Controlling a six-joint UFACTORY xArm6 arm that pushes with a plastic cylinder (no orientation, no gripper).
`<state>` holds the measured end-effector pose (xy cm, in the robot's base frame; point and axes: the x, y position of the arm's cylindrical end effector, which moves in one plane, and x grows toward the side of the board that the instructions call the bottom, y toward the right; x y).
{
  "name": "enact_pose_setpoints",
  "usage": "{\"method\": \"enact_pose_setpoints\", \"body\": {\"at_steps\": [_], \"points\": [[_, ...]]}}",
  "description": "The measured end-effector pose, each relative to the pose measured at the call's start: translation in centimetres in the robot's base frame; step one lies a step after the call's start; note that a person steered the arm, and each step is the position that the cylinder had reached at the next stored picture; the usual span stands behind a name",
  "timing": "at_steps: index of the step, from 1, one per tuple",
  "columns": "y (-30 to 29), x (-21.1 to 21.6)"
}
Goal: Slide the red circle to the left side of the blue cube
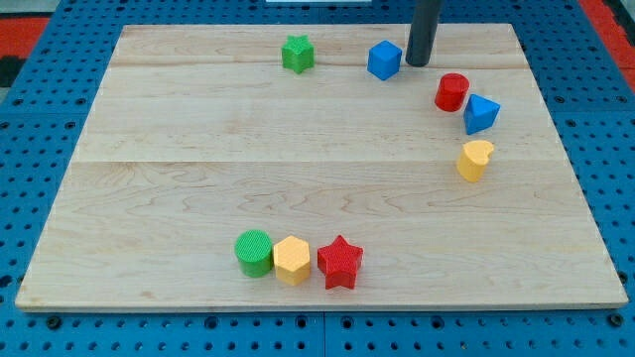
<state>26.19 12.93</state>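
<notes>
The red circle [451, 91] is a short red cylinder on the wooden board [248, 149], toward the view's upper right. The blue cube [384, 59] sits up and to the left of it, near the board's top edge. My tip [418, 64] is the lower end of the dark rod, just right of the blue cube and up-left of the red circle. It stands close to the cube; I cannot tell if they touch.
A blue triangular block [480, 113] touches the red circle's lower right. A yellow block [475, 159] lies below it. A green star [297, 54] sits left of the cube. A green cylinder [254, 252], yellow hexagon [292, 260] and red star [340, 262] line the bottom.
</notes>
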Motion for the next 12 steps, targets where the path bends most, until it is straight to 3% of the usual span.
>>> {"method": "enact_pose_setpoints", "body": {"at_steps": [3,7,8,10,12], "points": [[-7.9,-0.1],[10.4,4.5],[7.8,6.9],[-5.7,6.9],[-8.6,9.4]]}}
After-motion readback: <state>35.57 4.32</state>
